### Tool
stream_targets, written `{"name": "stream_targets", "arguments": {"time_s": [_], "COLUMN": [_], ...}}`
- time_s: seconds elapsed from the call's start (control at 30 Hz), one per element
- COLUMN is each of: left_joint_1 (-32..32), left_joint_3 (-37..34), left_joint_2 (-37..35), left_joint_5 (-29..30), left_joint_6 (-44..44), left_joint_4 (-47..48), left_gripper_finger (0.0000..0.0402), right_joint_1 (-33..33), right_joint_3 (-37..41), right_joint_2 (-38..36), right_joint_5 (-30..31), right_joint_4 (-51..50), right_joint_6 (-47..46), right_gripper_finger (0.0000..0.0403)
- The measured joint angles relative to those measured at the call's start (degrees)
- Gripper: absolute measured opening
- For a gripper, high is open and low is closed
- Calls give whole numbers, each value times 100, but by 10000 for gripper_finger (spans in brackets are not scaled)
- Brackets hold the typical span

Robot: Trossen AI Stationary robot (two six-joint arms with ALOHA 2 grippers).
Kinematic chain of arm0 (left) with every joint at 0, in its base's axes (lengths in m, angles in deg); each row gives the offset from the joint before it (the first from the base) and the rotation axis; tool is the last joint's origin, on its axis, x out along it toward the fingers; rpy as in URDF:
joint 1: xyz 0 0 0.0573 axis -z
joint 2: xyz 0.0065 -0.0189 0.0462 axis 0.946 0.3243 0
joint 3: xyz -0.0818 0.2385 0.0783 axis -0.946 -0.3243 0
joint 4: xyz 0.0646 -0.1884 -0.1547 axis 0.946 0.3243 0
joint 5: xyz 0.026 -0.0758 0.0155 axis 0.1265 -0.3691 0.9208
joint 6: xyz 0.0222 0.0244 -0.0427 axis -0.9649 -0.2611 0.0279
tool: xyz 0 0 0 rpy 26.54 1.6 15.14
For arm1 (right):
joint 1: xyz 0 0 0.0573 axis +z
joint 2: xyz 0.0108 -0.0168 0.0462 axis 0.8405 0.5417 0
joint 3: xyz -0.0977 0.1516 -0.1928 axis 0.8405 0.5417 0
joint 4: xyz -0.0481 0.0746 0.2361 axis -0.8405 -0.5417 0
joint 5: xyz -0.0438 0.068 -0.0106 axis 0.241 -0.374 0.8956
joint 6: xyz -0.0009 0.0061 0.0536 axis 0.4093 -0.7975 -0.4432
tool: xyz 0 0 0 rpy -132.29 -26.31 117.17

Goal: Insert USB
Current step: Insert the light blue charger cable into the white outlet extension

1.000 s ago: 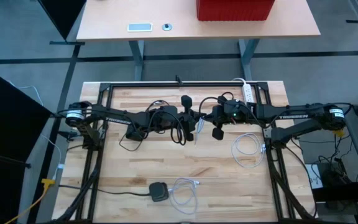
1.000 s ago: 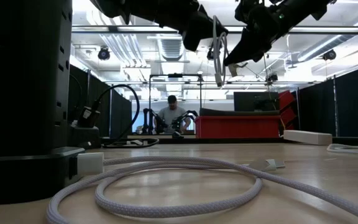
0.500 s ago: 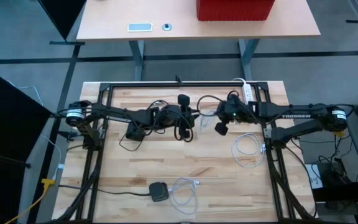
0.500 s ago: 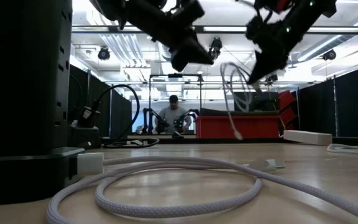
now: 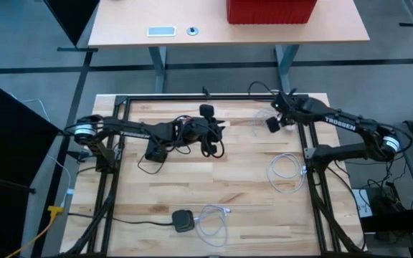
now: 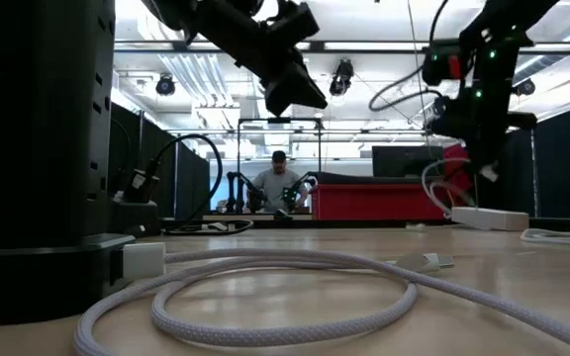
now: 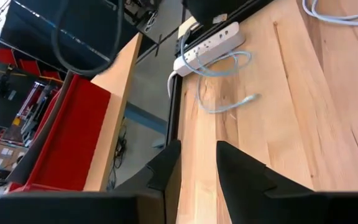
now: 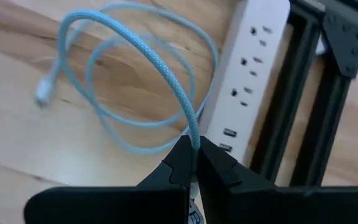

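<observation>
A light blue braided USB cable [image 8: 135,43] loops out from my right gripper [image 8: 194,152], which is shut on it above the table's far right corner [image 5: 272,124]. Its free plug end [image 8: 42,94] lies low over the wood. A white power strip [image 8: 247,74] with USB ports [image 8: 228,133] lies beside the black frame rail, right next to the gripper. My left gripper [image 7: 197,163] hovers over the table's middle [image 5: 217,129], open with nothing between its fingers, pointing toward the strip [image 7: 209,46] and the cable [image 7: 225,93]. My right gripper pinches the cable [image 8: 193,138] between its two fingertips, some way back from the plug end. The fingers come from above, slanting down. The cable rises out of the fingers, curls in slack loops, and its plug end [image 7: 248,98] reaches down to the wood.
A coiled white cable [image 5: 285,172] lies at the right. A black puck-shaped charger [image 5: 183,219] with a white cable [image 5: 212,223] sits near the front edge. A black frame [image 5: 206,97] borders the table. A person [image 6: 280,183] sits far behind.
My right gripper has swung from the middle toward the table's far right corner and tipped downward, carrying the cable to the power strip. The cable has come free of my left gripper, which has tipped down a little and stays at the middle.
</observation>
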Motion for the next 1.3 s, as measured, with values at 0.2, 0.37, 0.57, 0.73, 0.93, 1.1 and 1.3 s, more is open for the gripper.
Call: {"name": "stream_targets", "arguments": {"time_s": [0.2,0.37,0.57,0.73,0.93,1.1,1.3], "left_joint_1": [2,2,2,2,2,-9,-42], "left_joint_3": [0,0,0,0,0,0,0], "left_joint_2": [-233,-338,-368,-370,-370,-370,-370], "left_joint_5": [96,98,96,94,86,79,-113], "left_joint_6": [140,237,285,289,299,279,105], "left_joint_4": [310,619,813,913,920,844,430], "left_gripper_finger": [76,70,68,71,66,71,74], "right_joint_1": [-85,-89,-95,-115,-53,288,779], "right_joint_3": [0,0,2,2,-2,-119,-386], "right_joint_2": [691,1553,2331,2647,2887,2810,2659], "right_joint_5": [436,635,1321,1531,1612,1452,943], "right_joint_4": [-245,-530,-935,-918,-586,-446,-171], "right_joint_6": [-606,-1158,-1761,-1984,-1536,-1479,-1097], "right_gripper_finger": [0,0,0,0,0,0,0]}}
